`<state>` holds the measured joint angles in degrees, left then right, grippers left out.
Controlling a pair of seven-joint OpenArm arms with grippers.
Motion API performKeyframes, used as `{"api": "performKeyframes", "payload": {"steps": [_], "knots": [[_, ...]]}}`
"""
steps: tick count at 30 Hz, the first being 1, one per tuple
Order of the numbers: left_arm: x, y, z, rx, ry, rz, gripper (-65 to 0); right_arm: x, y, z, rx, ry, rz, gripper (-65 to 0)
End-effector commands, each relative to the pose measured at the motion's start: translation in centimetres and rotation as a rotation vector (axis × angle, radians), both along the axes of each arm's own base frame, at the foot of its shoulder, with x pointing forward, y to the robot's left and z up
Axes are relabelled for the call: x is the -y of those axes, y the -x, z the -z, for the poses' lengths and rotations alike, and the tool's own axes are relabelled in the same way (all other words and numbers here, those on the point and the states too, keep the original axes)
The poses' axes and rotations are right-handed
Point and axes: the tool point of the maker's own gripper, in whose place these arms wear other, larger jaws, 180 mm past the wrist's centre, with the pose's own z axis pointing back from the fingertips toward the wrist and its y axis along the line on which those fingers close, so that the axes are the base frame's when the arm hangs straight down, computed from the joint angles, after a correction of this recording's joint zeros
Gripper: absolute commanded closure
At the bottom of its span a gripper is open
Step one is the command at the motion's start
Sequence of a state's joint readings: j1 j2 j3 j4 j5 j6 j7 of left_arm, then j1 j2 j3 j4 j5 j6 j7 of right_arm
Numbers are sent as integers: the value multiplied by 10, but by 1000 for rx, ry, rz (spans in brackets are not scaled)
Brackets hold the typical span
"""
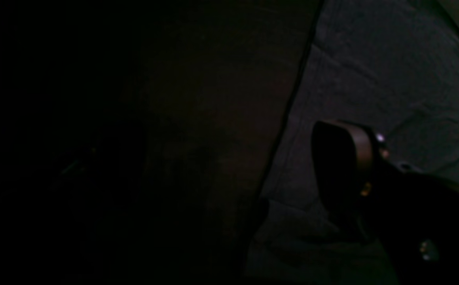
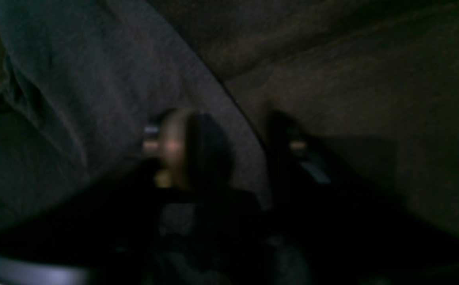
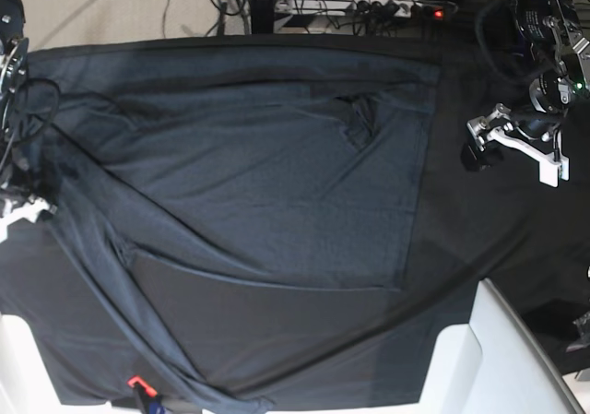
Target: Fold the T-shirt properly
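Right pincer (image 2: 229,150) blurred over T-shirt (image 2: 75,99)

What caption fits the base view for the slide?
Dark grey T-shirt spread wrinkled on the black table cloth, left gripper hovering open off its hem side, fold not yet started.

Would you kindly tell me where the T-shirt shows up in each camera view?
Left wrist: T-shirt fills the right side.
Right wrist: it fills the left side.
Base: it spreads across the middle.
Shared landmark: the shirt's straight edge against the black table cloth.
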<state>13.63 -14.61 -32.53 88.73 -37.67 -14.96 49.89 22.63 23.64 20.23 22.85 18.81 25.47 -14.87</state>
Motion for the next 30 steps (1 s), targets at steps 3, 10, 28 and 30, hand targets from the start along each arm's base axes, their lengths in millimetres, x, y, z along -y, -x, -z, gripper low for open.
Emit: {"api": "performKeyframes", "payload": {"steps": [3,10,28,30], "knots": [[-8,-25,-21,81,-17,-9,-650,11,-15,-17,54,17,7,0],[-11,-74,-2,76,118,-84,-650,9,-16,-17,56,14,7,-3],[94,-98,76,-176,209,101,-650,12,-14,-18,51,19,9,-3],[97,-97,76,-174,218,101,-650,12,-14,-18,51,19,9,-3]]}}
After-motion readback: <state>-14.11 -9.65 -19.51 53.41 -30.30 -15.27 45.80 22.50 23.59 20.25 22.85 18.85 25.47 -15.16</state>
